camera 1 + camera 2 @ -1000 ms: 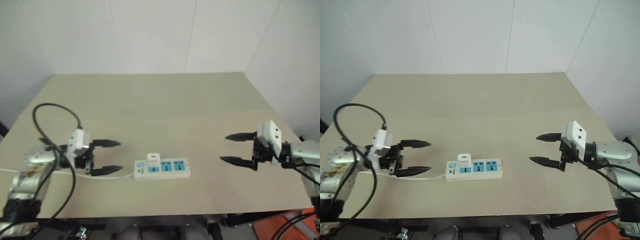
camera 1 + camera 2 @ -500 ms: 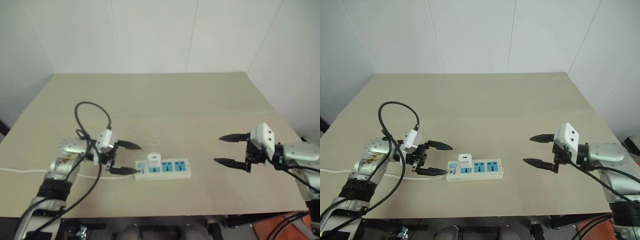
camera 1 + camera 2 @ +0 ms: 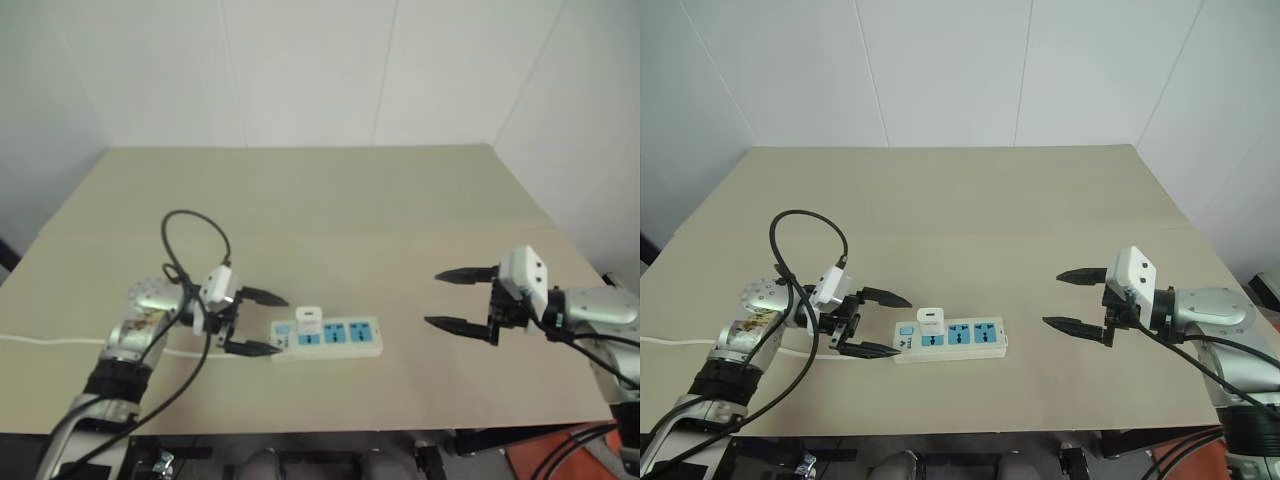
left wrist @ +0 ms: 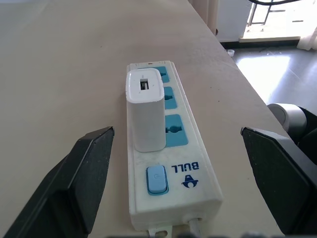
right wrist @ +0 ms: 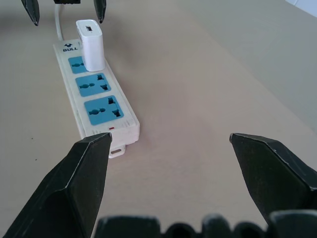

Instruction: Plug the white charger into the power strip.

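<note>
The white charger (image 4: 144, 110) is standing upright on the power strip (image 4: 171, 168), over the socket nearest the switch end. It is looking seated there, though whether the pins are pushed fully home is not something I can tell from here. The other two blue sockets are lying bare. By my reckoning the plugging itself is done or very nearly so; what may be left is a firming press and the arms backing off.

Left gripper (image 3: 262, 322) is sitting low at the cord end of the strip, fingers spread wide and gripping nothing, one tip just beside the strip's end, the other out over bare tabletop. From its wrist, the charger and the blue switch (image 4: 156, 179) are lying between the two fingers, neither one touched.

Right gripper (image 3: 1076, 298) is hanging well apart from the strip's far end, jaws likewise wide and empty, pointing back toward it.

The strip's white cord (image 3: 670, 341) is trailing off the table's left edge.

Surface: a plain beige table (image 3: 330, 200), flat, matte, nothing else lying on it. Plain white walls are closing the corner behind. The left wrist view is showing a glossy floor beyond the table edge. A black cable (image 3: 800, 225) is looping up above the left arm.
</note>
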